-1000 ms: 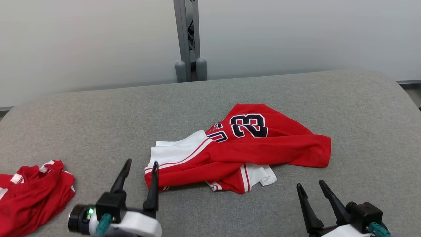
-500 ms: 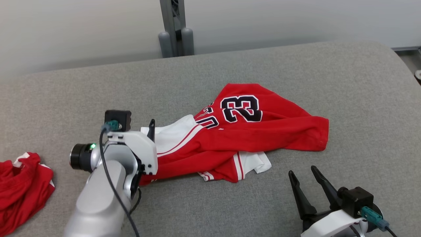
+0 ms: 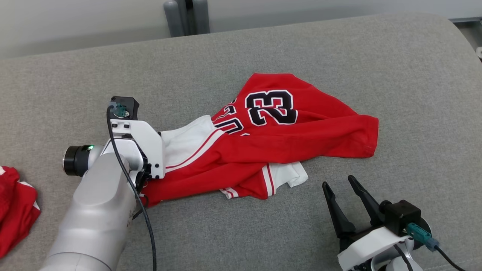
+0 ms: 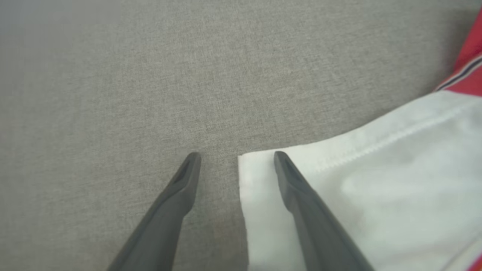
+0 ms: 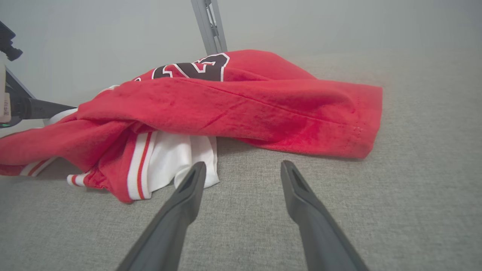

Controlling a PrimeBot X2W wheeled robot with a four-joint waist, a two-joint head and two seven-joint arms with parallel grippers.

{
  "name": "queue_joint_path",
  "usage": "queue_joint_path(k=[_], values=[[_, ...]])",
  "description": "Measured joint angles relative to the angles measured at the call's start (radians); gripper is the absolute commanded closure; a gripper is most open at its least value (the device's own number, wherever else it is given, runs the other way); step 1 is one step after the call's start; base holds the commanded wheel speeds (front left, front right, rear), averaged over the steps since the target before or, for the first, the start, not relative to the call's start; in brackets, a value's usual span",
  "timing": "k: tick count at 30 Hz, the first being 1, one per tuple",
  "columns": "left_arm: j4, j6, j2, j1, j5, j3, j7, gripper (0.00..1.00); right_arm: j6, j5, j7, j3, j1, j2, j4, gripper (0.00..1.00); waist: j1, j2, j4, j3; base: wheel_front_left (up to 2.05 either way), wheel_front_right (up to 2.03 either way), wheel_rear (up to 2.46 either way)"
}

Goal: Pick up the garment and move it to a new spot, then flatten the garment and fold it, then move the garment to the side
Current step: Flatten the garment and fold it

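The garment (image 3: 271, 150), a crumpled red and white jersey numbered 23, lies in the middle of the grey padded surface (image 3: 395, 75). My left arm's wrist (image 3: 137, 145) points down over its white left end and covers the fingers in the head view. In the left wrist view my left gripper (image 4: 237, 156) is open, straddling the white corner (image 4: 339, 195): one finger over bare grey fabric, the other over the white cloth. My right gripper (image 3: 339, 181) stands open near the front right, short of the garment's lower hem (image 5: 177, 158), with nothing between its fingers (image 5: 180, 203).
A second red garment (image 3: 15, 203) lies bunched at the left edge. A grey metal post (image 3: 184, 15) stands behind the surface against a pale wall. The surface curves off at the far right.
My left arm has reached forward and turned its gripper down over the garment's white left corner. The camera has tilted down, shifting the whole picture. The right gripper has hardly moved.
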Motion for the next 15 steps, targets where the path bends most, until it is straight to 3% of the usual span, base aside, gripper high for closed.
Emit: queue_joint_path(k=[6,7,9,10,15], values=[[0.061,-0.021,0.004,-0.025,-0.006,-0.01,-0.012,0.0,0.0,0.0,0.0,-0.003,-0.017,0.001,-0.001,0.0,0.0,0.0,-0.012,0.019,0.0,0.0,0.0],[0.068,-0.022,0.004,-0.029,-0.007,-0.012,-0.016,0.22,0.0,0.0,0.0,-0.005,-0.018,0.001,-0.001,0.0,0.0,0.0,-0.013,0.02,0.0,0.0,0.0],[0.081,-0.032,0.004,-0.034,-0.007,-0.015,-0.027,0.82,0.0,0.0,0.0,-0.006,-0.02,0.002,-0.002,0.0,0.0,0.0,-0.015,0.021,0.0,0.0,0.0],[0.087,-0.042,0.003,-0.034,-0.01,-0.017,-0.03,1.0,0.0,0.0,0.0,-0.007,-0.02,0.002,-0.002,0.0,0.0,0.0,-0.016,0.021,0.0,0.0,0.0],[0.093,-0.062,0.003,-0.026,-0.018,-0.023,-0.112,1.0,0.0,0.0,0.0,-0.023,-0.022,0.006,-0.008,0.0,0.0,0.0,-0.02,0.015,0.0,0.0,0.0]])
